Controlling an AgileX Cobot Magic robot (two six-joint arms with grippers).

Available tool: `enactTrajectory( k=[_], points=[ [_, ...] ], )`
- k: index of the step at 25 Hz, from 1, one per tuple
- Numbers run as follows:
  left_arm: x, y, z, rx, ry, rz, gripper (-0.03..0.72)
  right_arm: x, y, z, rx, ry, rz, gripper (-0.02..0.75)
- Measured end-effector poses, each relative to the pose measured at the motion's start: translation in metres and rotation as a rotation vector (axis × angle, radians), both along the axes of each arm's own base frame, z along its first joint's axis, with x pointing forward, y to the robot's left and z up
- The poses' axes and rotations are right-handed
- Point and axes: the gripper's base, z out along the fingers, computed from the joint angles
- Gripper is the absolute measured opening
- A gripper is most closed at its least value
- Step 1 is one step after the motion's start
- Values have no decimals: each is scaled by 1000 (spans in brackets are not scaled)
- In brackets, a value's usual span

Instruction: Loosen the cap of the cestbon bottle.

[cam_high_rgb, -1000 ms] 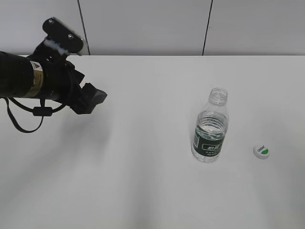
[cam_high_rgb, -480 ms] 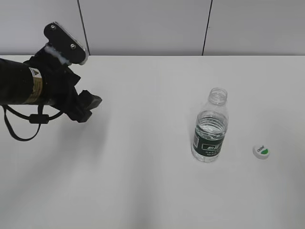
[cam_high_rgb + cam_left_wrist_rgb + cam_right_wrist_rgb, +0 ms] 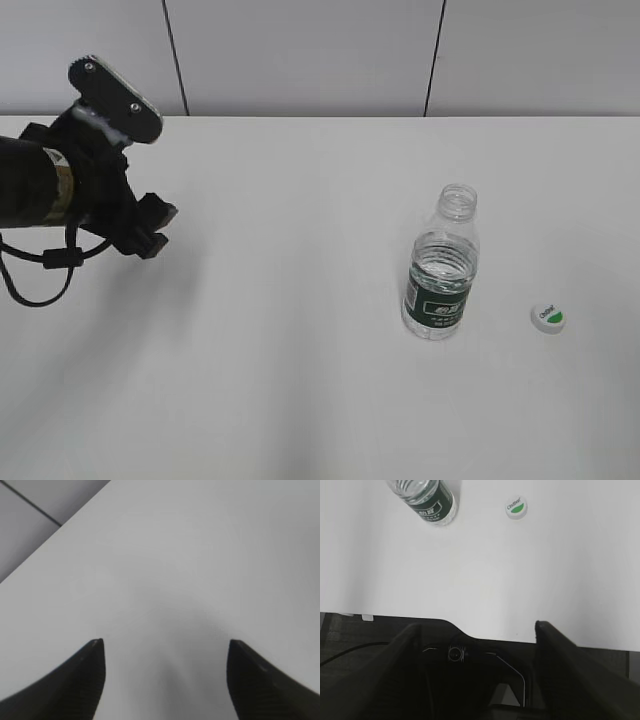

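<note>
The cestbon bottle (image 3: 441, 268) stands upright on the white table, right of centre, with its neck open and no cap on it. The cap (image 3: 548, 317) lies flat on the table to the bottle's right, green mark up. Both also show at the top of the right wrist view: the bottle (image 3: 427, 499) and the cap (image 3: 517, 507). My left gripper (image 3: 150, 228) hangs above the table at the far left, far from the bottle; in the left wrist view it (image 3: 165, 642) is open and empty. My right gripper (image 3: 477, 625) is open and empty, back over the table's near edge.
The white table (image 3: 300, 330) ends at a grey panelled wall behind. In the right wrist view a dark area with a cable (image 3: 350, 650) lies below the table's near edge.
My left arm has drawn back to the left and turned slightly upward. The bottle and the cap have not moved.
</note>
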Motion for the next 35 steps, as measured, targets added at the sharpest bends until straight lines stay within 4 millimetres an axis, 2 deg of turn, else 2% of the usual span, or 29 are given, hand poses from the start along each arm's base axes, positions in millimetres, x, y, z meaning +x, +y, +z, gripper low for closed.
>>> enactTrajectory(
  k=[4,8,11,15,22,26,30,31,35],
  points=[
    [-2,11,-4,45,54,123,576,-15,-2,5,-3,-81,19,524],
    [-9,19,-7,13,157,279,573,-32,-5,7,-27,-169,54,524],
    [-18,20,-2,-1,201,332,549,-41,-7,-6,-39,-183,59,524],
    [-36,17,21,-53,212,350,486,-52,-9,-27,-45,-186,60,524],
    [-83,25,68,-188,284,325,376,-69,-14,-33,-92,-275,63,524],
    [-115,39,95,-249,297,262,366,-74,-16,-33,-115,-318,81,524],
    [-147,57,119,-306,250,206,365,-75,-16,-33,-118,-326,84,524],
    [-161,66,127,-341,213,191,364,-75,-16,-33,-118,-326,85,524],
    [-191,84,128,-407,185,165,363,-75,-16,-33,-122,-326,86,524]
  ],
)
